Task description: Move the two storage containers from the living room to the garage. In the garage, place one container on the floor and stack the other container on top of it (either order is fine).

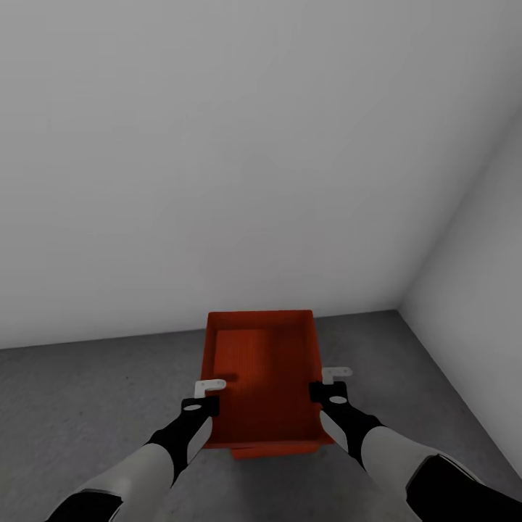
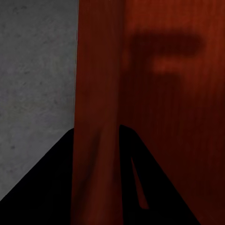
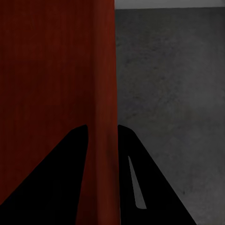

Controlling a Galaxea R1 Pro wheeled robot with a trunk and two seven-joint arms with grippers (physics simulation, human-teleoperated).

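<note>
**Container held over garage floor, a second peeking out below**

The left gripper (image 1: 211,383) and right gripper (image 1: 338,374) each have their jaws closed on a side wall of the orange-red container (image 1: 262,377), held above the concrete floor (image 1: 87,406) near the wall corner. The container is empty. A sliver of orange (image 1: 272,453) under its near edge may be the second container. Thin walls could slip from either pinch, and an uneven release could tilt the stack.
</note>
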